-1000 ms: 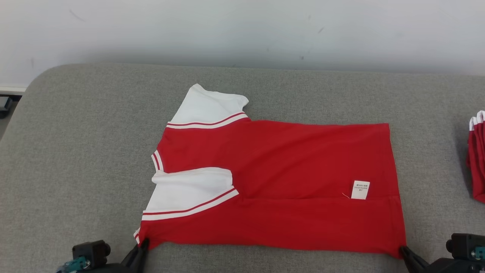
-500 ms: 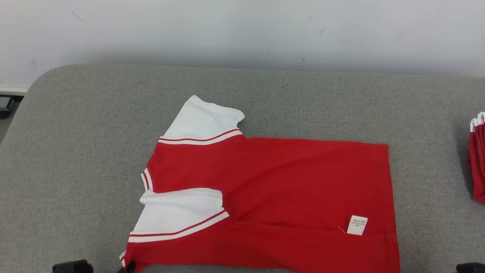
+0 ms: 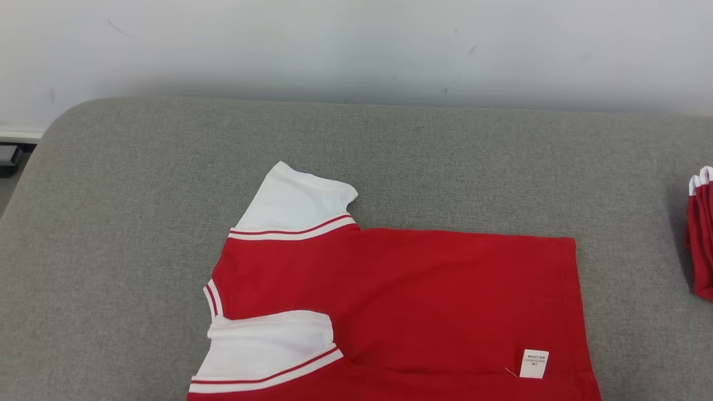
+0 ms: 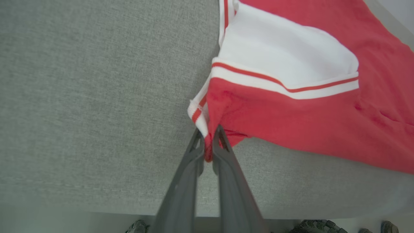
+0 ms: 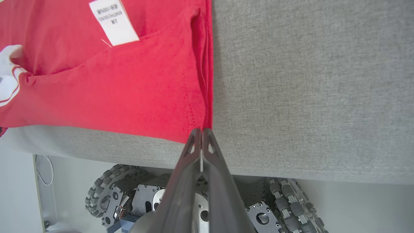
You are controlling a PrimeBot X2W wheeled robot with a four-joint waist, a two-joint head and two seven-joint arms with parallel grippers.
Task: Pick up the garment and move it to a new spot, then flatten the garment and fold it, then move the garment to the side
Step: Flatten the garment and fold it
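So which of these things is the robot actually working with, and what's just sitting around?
In the job: red-and-white shirt; left gripper and right gripper, each shut on a corner.
Just lying about: pile of red clothes, far right on the grey table.
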